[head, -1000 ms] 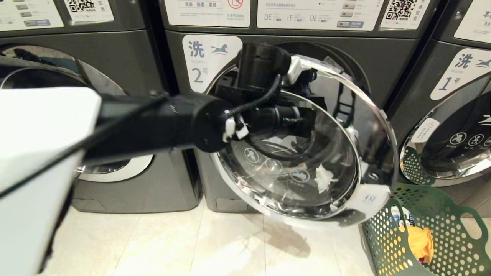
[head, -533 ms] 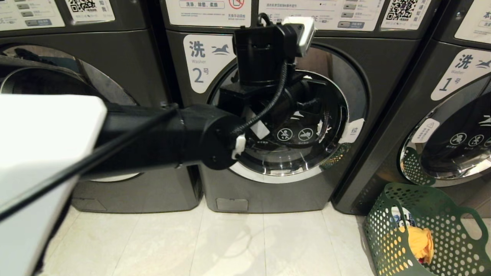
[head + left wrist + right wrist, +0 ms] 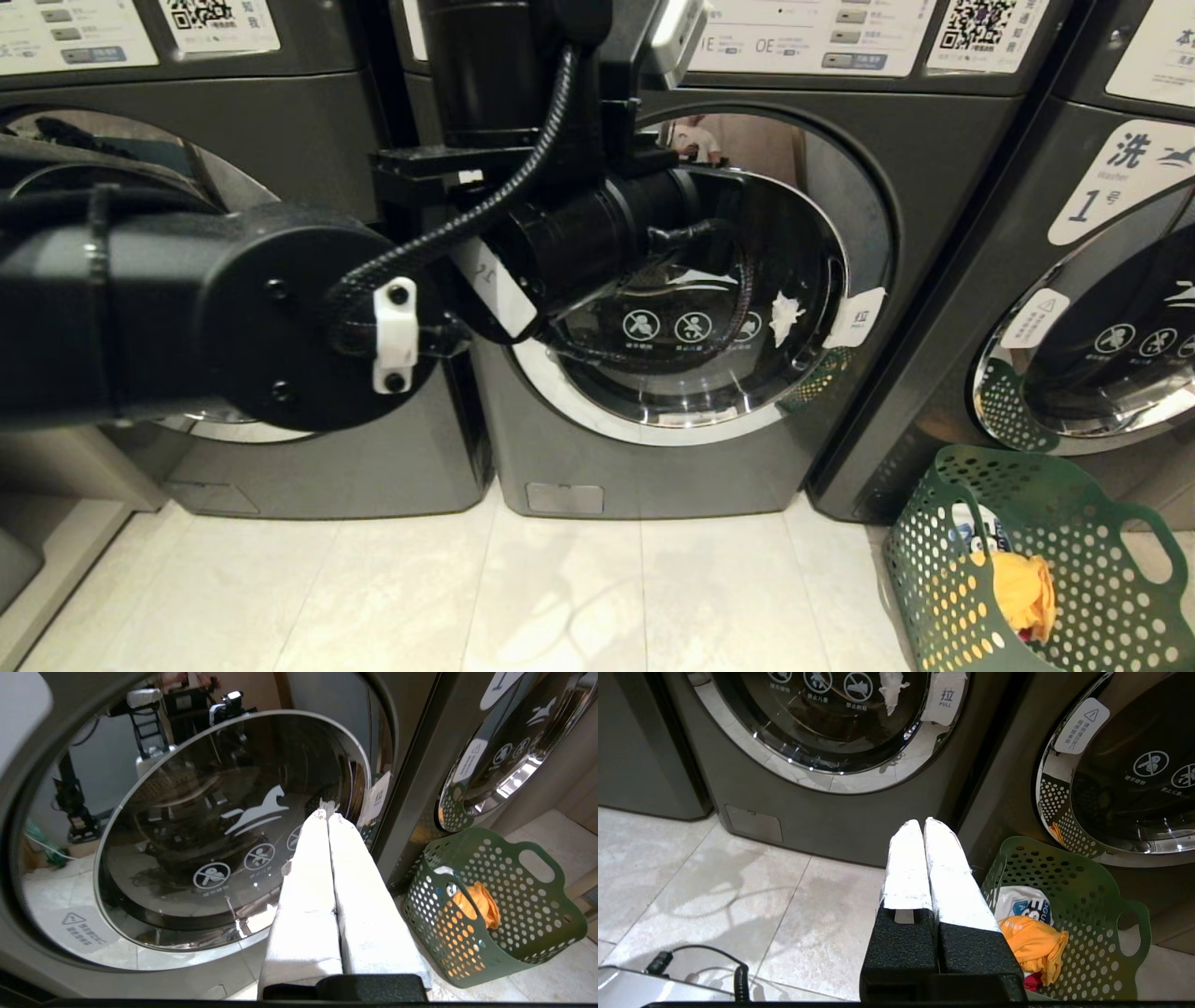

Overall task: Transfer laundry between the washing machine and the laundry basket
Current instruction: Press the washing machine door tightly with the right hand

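Since the round door of the middle washing machine sits flush in its chrome ring, the step in hand looks like finishing the closing, or else a fresh opening is needed, which can't be told for sure. The left gripper is held right in front of the glass with its two white fingers pressed flat together and nothing between them; whether the tips actually touch the door can't be made out. The white pull tab is found on the door's edge toward the basket, just beyond those tips in the left wrist view.

If the door is to be latched, a push should be given near that tab side, not at the hinge side, and straight into the machine, so the closed tips don't skate across the glass. If it has to be pulled open instead, the fingers would need to be spread first and hooked behind the tab.

The green laundry basket is parked on the floor tiles beside the machine, with an orange garment and a white one inside. The right gripper hangs above the floor near the basket rim, fingers also closed on nothing. It should be kept clear of the door's swing.
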{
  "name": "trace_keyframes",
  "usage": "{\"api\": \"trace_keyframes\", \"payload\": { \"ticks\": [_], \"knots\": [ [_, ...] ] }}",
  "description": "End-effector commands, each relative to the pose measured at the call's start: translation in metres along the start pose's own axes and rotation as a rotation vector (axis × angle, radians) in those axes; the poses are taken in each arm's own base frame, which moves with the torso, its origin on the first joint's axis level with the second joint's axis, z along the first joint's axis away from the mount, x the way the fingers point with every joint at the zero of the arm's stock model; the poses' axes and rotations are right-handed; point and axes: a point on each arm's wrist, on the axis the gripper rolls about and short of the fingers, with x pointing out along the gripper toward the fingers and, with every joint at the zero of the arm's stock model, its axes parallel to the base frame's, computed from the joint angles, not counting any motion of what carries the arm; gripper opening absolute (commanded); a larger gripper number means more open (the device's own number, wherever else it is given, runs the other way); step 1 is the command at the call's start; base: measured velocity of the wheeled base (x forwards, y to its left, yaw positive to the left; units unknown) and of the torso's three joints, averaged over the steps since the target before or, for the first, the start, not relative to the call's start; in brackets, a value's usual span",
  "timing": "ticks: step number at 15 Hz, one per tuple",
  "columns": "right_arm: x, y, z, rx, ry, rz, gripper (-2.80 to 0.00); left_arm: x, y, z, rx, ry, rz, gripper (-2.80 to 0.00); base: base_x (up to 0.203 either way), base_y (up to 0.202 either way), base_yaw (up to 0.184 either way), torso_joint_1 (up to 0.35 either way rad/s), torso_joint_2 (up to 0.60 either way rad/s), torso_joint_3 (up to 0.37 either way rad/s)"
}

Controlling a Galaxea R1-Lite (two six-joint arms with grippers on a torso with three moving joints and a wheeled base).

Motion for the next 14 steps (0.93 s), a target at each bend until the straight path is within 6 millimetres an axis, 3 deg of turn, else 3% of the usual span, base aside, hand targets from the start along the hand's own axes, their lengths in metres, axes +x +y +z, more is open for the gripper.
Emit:
{"api": "trace_keyframes", "payload": {
  "ticks": [1,4,8,11,14],
  "knots": [
    [0.033,-0.008,0.022,0.026,0.138,0.024,-2.80,-0.022,0.009,0.023,-0.015,-0.051,0.010,-2.80,0.000,0.000,0.000,0.000,0.00,0.000],
    [0.112,-0.021,0.040,0.126,0.313,0.015,-2.80,-0.074,0.030,0.049,-0.008,-0.021,0.078,-2.80,0.000,0.000,0.000,0.000,0.00,0.000],
    [0.225,-0.034,0.009,0.221,0.423,-0.039,-2.80,-0.192,0.067,0.067,0.027,0.074,0.147,-2.80,0.000,0.000,0.000,0.000,0.00,0.000],
    [0.288,-0.045,-0.018,0.244,0.397,-0.103,-2.80,-0.296,0.100,0.050,0.097,0.243,0.146,-2.80,0.000,0.000,0.000,0.000,0.00,0.000],
    [0.342,-0.061,-0.028,0.252,0.328,-0.149,-2.80,-0.386,0.125,0.015,0.181,0.453,0.167,-2.80,0.000,0.000,0.000,0.000,0.00,0.000]
  ]
}}
